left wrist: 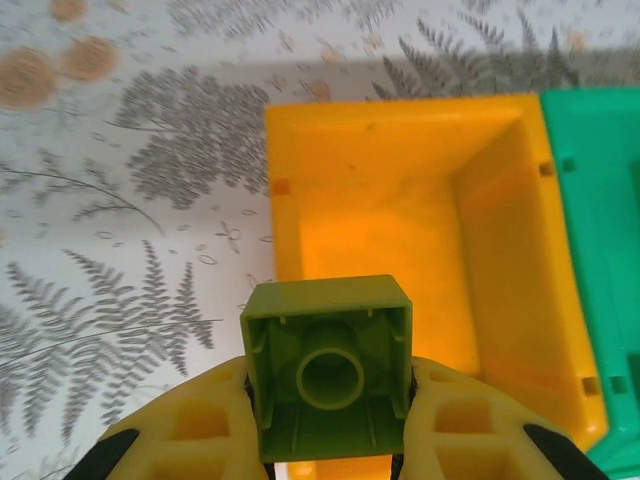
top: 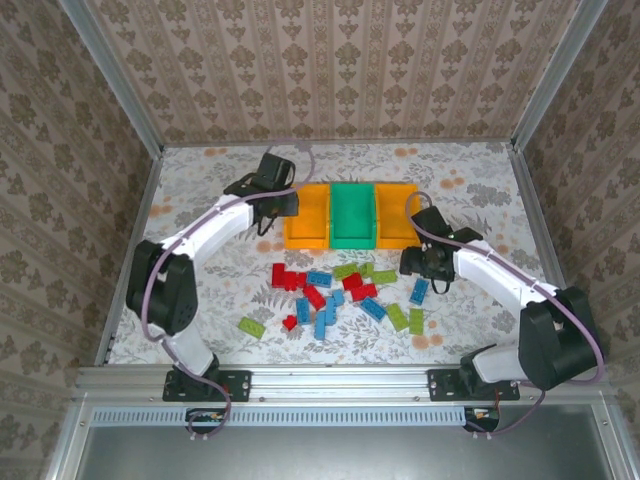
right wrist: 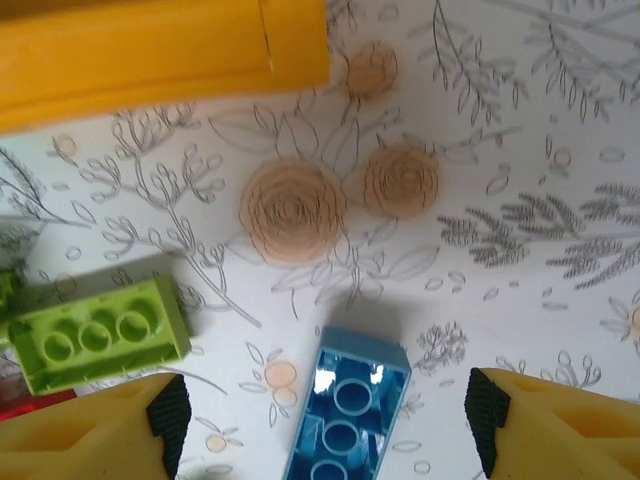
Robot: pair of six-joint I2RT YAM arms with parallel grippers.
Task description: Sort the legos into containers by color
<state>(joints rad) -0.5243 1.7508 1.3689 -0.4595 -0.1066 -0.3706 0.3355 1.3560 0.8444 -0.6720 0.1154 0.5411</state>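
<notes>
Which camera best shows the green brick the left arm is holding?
Left wrist: the green brick sits close up, hollow underside toward the camera, clamped in the left gripper. From the top camera it is too small to make out.

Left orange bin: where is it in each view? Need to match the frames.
Top external: left orange bin, leftmost of the row of three.
Left wrist: that bin centre-right, beyond the green brick in the left claw.
Right wrist: orange wall top left, probably the other orange bin.
Shared landmark: green middle bin, right of it in top external and left wrist.
</notes>
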